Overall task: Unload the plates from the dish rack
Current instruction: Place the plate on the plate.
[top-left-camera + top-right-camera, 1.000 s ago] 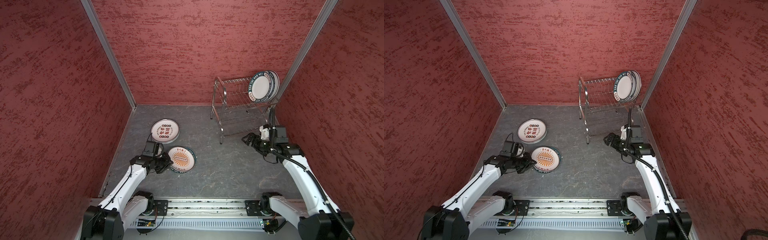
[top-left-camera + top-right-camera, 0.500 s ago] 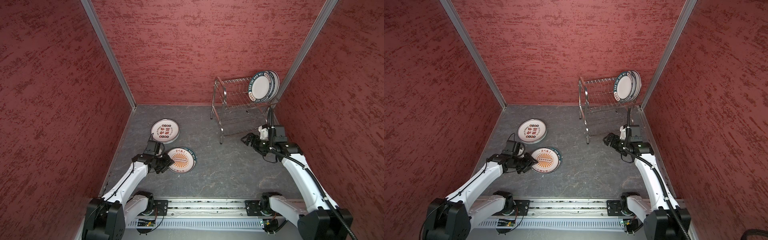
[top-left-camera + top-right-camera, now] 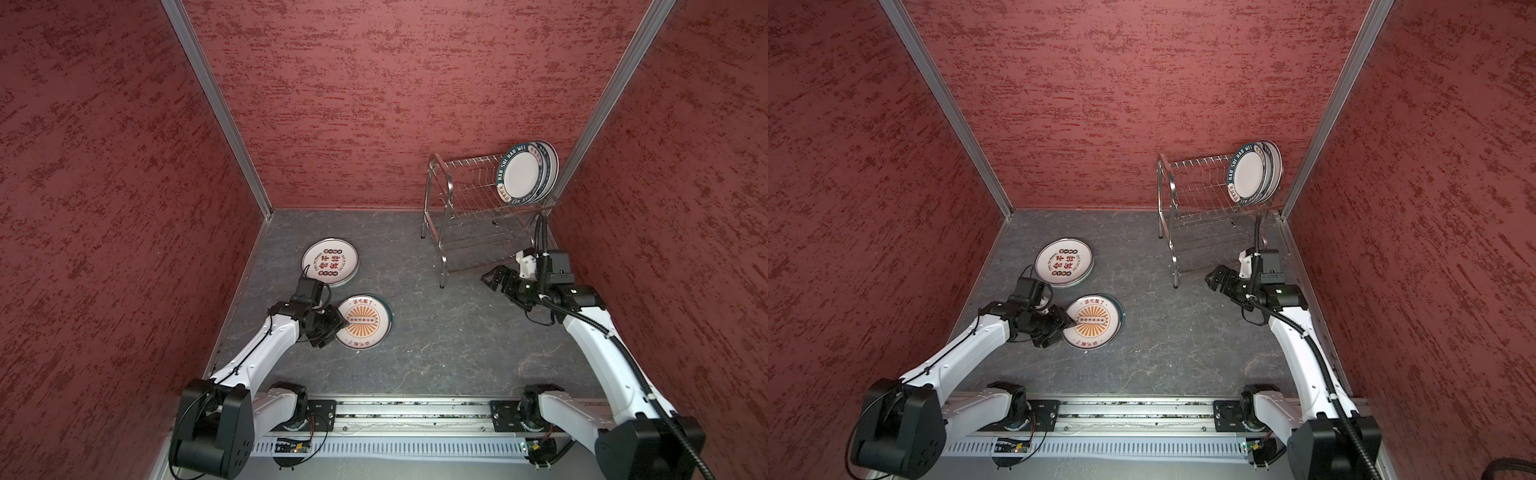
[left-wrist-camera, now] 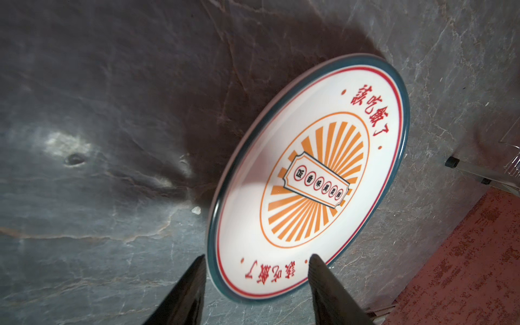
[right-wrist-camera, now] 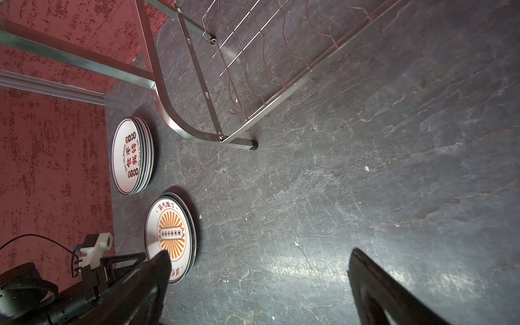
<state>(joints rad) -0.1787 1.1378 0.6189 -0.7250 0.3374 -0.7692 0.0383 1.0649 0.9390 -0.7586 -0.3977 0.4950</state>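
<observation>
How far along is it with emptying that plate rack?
Done: two stacks, character plates and sunburst plates, lie on the table. In hand: nothing; left pincer open at the sunburst rim, right pincer open, empty. Left: a few teal-rimmed plates stand in the dish rack.

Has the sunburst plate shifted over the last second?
Yes, slightly. In a top view the sunburst plate lies a little nearer the front than before, judged against the near leg of the dish rack.

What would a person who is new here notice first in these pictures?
Probably the orange sunburst plate lying flat at the left hand, with a stack of red-character plates just beyond it. Next, teal-rimmed plates standing in the steel dish rack in the far right corner.
</observation>
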